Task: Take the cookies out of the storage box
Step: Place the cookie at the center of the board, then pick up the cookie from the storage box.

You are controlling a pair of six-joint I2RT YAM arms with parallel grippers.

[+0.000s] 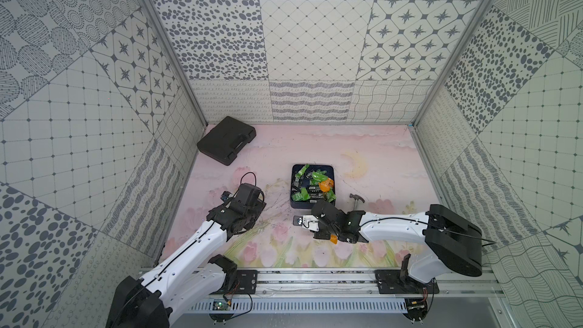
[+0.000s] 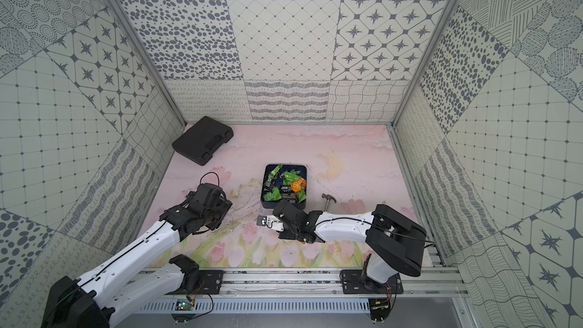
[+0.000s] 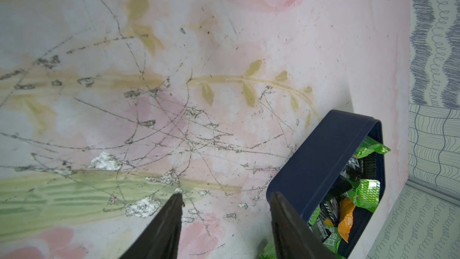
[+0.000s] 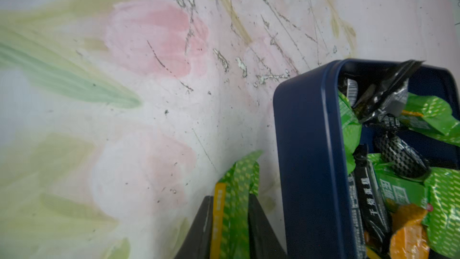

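Both top views: storage box point(image 1: 301, 206) sits mid-table on the pink flowered mat point(image 1: 372, 153), heaped with cookies point(image 1: 315, 181): green and black packets, one orange. From the right comes the right arm point(image 1: 394, 224). Its wrist hangs over the box's near right corner with the gripper underneath, and I cannot read the jaws from up here. From the near left comes the left arm point(image 1: 195, 241), wrist left of the box with a strip of mat between them. Just right of the box's near right corner lies a hammer point(image 1: 356, 198). Far left by the wall sits a black case point(image 1: 225, 144), well apart from the box.

Left wrist view: left gripper point(image 3: 225, 195) released, jaws spread, only scratched mat between them. One finger point(image 3: 286, 220) crosses in front of the box's corner; whether it touches the wall I cannot tell. The box lies just beside this gripper, packets inside.

Right wrist view: right gripper point(image 4: 230, 199) clenched on one green cookie packet point(image 4: 239, 178) with a yellow strip along its edge. The packet sticks out past the fingertips. It hangs outside the box, just beside the outer wall, over the mat. Other packets lie in the box, one black wrapper poking above the rim.
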